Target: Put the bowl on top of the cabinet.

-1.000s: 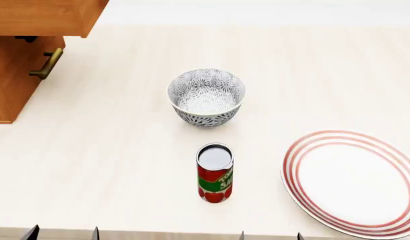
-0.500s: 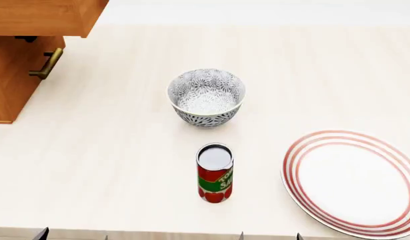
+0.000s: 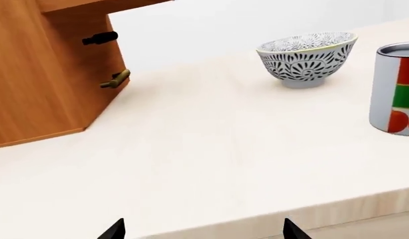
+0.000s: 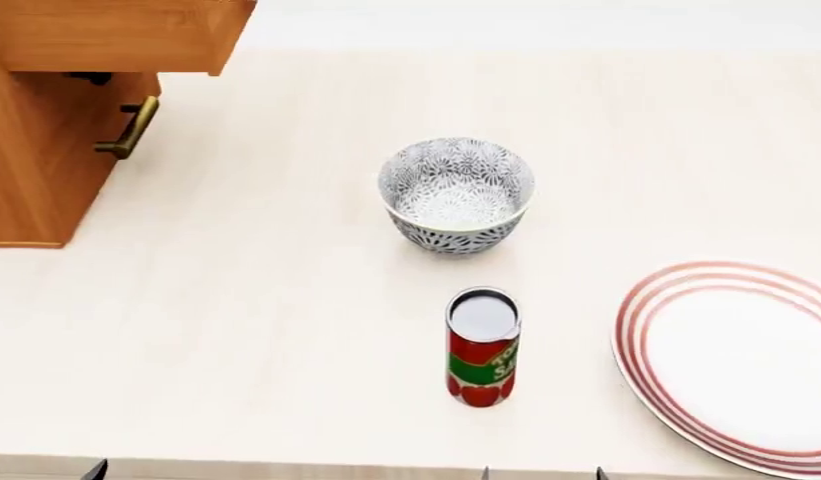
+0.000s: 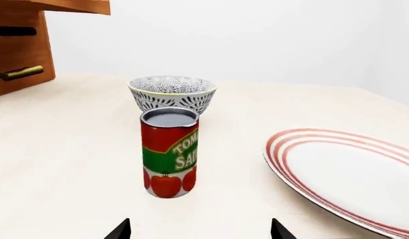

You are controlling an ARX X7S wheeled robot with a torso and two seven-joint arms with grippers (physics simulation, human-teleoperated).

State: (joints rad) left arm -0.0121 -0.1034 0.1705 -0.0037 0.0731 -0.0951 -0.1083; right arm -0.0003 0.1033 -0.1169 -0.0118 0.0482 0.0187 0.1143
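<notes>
Jaws apart; round patterned bowl (image 4: 457, 194).

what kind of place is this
Probably a kitchen counter, in a simulator: a patterned bowl, a tomato sauce can and a red-ringed plate sit on a pale worktop beside a wooden cabinet.

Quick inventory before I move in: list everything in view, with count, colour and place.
bowl: one, white with dark floral pattern, upright mid-table.
cabinet: one, orange-brown wood with brass handle, far left.
tomato sauce can: one, red and green label, upright, nearer the robot than the bowl.
plate: one, white with red rings, right, flat.
table: one, pale wood.
left gripper: dark fingertips spread, empty, at the near table edge.
right gripper: dark fingertips spread, empty, facing the can.
</notes>
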